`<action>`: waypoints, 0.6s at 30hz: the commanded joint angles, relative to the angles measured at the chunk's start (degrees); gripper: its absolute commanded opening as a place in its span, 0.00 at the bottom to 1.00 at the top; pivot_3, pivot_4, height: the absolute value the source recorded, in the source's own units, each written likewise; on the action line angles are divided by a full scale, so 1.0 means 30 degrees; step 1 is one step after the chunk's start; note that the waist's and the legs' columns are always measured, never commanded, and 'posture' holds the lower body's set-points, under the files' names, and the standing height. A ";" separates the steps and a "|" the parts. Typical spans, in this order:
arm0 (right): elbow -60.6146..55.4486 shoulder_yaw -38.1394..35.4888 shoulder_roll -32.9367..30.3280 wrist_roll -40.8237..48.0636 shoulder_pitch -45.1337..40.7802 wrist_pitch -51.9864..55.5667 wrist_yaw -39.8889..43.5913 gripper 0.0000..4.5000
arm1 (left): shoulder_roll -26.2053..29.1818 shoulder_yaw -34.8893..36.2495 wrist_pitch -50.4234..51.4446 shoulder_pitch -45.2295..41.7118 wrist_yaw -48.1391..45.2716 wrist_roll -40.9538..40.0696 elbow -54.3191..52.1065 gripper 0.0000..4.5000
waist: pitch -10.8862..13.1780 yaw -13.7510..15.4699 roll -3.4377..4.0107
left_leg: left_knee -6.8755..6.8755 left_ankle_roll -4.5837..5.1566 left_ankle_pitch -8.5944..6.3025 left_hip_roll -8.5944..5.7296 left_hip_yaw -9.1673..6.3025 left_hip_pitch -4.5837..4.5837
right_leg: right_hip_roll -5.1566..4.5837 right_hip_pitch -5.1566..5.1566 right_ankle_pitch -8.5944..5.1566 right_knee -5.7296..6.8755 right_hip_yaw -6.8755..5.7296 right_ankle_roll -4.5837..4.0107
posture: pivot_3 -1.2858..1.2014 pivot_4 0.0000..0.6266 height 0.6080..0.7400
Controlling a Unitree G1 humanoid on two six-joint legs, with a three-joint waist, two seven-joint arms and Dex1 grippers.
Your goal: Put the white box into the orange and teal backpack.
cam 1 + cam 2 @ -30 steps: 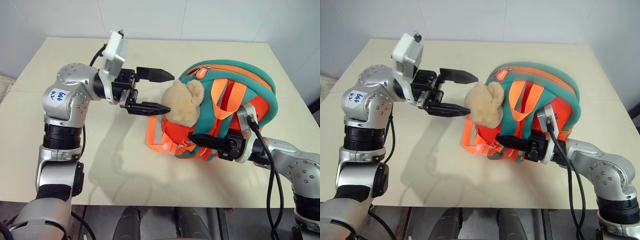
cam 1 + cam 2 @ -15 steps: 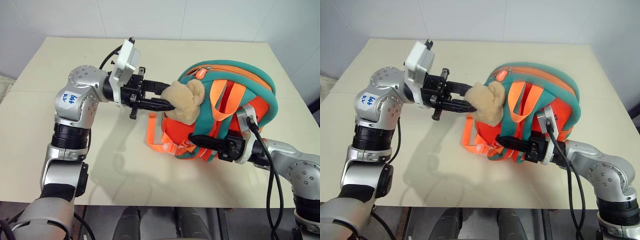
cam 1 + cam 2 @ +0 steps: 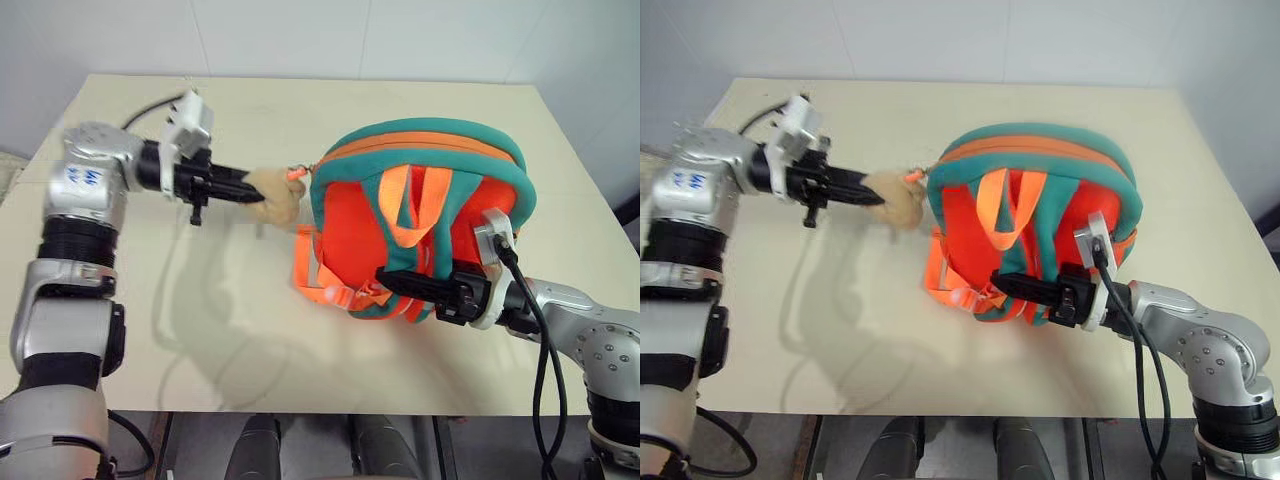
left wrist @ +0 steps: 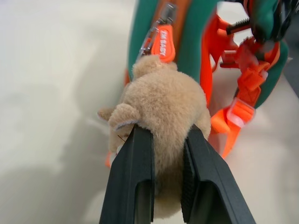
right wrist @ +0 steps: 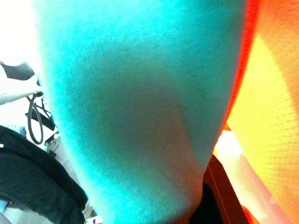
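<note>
Pulling: left gripper (image 4: pixel 161 140) clenched plush toy (image 4: pixel 163 100), likely to open backpack (image 3: pixel 425 215).
Bracing: right gripper (image 3: pixel 400 283) pinched its near strap.

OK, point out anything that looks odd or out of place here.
The left gripper is clamped on the tan plush toy and not on the zipper pull, stretching the toy sideways off the orange and teal backpack. The right gripper grips a teal strap.

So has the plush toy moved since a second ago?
Yes. The left claw is shut on the plush toy and has pulled it off the orange and teal backpack, out toward the table's left edge.
</note>
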 commanded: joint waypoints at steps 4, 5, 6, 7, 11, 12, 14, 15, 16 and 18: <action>-0.0957 -0.0544 0.0110 0.0689 0.0045 -0.0287 -0.0576 0.02 | -0.2257 -0.1504 -0.2134 0.1551 -0.0801 0.1614 0.0529 0.08 | 0.0000 0.0108 0.0000 | -0.0004 0.0000 0.0000 0.0000 0.0000 -0.0002 | -0.0002 0.0001 0.0000 -0.0004 0.0001 0.0000 | 0.52 0.24 1.00; -0.1048 -0.0531 0.0145 0.0706 0.0028 -0.0330 -0.0702 0.02 | -0.2401 -0.1535 -0.2323 0.1867 -0.0909 0.1633 0.0236 0.08 | -0.0001 0.0070 0.0001 | -0.0005 0.0000 0.0000 0.0000 0.0000 -0.0003 | -0.0002 -0.0001 0.0000 -0.0005 0.0001 0.0000 | 0.52 0.24 1.00; -0.1142 -0.0576 0.0168 0.0671 -0.0039 -0.0422 -0.0906 0.02 | -0.2476 -0.1325 -0.2367 0.2170 -0.0868 0.1395 -0.0329 0.08 | 0.0000 0.0042 0.0001 | -0.0007 0.0002 -0.0001 0.0001 0.0002 -0.0002 | -0.0002 -0.0004 0.0000 -0.0003 0.0003 0.0000 | 0.52 0.24 1.00; -0.1234 -0.0641 0.0163 0.0637 -0.0076 -0.0508 -0.1058 0.02 | -0.2450 -0.1091 -0.2220 0.2382 -0.0798 0.1143 -0.0867 0.08 | -0.0001 0.0040 0.0000 | -0.0010 0.0002 -0.0001 0.0004 0.0002 -0.0004 | -0.0001 -0.0014 0.0000 0.0000 0.0003 -0.0001 | 0.52 0.24 1.00; -0.1625 -0.0907 -0.0413 -0.0926 -0.0228 -0.1296 -0.1576 0.02 | -0.1361 0.0324 -0.1173 0.3394 -0.0734 -0.0255 -0.3895 0.08 | 0.0000 0.0095 0.0000 | -0.0006 0.0001 -0.0001 0.0006 -0.0002 -0.0013 | -0.0003 -0.0024 -0.0001 0.0016 0.0004 -0.0001 | 0.52 0.24 1.00; -0.1729 -0.0947 -0.0769 -0.1424 -0.0227 -0.1442 -0.1457 0.02 | -0.1081 0.0694 -0.0857 0.3667 -0.0510 -0.0548 -0.4713 0.08 | 0.0000 0.0096 0.0001 | -0.0001 0.0001 0.0000 0.0005 -0.0002 -0.0015 | -0.0003 -0.0024 0.0000 0.0015 0.0003 -0.0001 | 0.52 0.24 1.00; -0.1836 -0.1064 -0.1755 -0.2725 -0.0232 -0.1877 -0.1089 0.10 | -0.0512 0.1598 0.0207 0.4289 -0.0063 -0.1516 -0.6592 0.15 | 0.0000 0.0095 0.0001 | -0.0003 0.0001 -0.0001 0.0004 -0.0001 -0.0014 | -0.0005 -0.0025 0.0000 0.0015 0.0004 -0.0001 | 0.52 0.24 1.00; -0.1952 -0.1132 -0.2408 -0.3413 -0.0123 -0.2317 -0.0453 0.19 | -0.0436 0.2207 0.0506 0.4576 0.0610 -0.1921 -0.7398 0.23 | 0.0000 0.0104 0.0002 | -0.0006 0.0001 -0.0001 0.0005 0.0001 -0.0014 | -0.0005 -0.0028 -0.0001 0.0013 0.0004 -0.0001 | 0.52 0.24 1.00; -0.2088 -0.1161 -0.2957 -0.4308 0.0012 -0.3023 0.0115 0.25 | -0.0204 0.2646 0.1466 0.4910 0.0933 -0.2469 -0.8353 0.29 | 0.0000 0.0114 0.0002 | -0.0009 0.0001 -0.0001 0.0004 -0.0001 -0.0014 | -0.0007 -0.0025 -0.0001 0.0009 0.0004 -0.0001 | 0.52 0.24 1.00; -0.2256 -0.1347 -0.3834 -0.5561 0.0343 -0.4120 0.1046 0.40 | 0.0239 0.3307 0.2249 0.5700 0.1636 -0.2863 -0.9873 0.44 | 0.0000 0.0119 0.0002 | -0.0009 0.0002 -0.0002 0.0005 -0.0001 -0.0013 | -0.0007 -0.0020 -0.0001 -0.0001 0.0002 -0.0001 | 0.52 0.24 1.00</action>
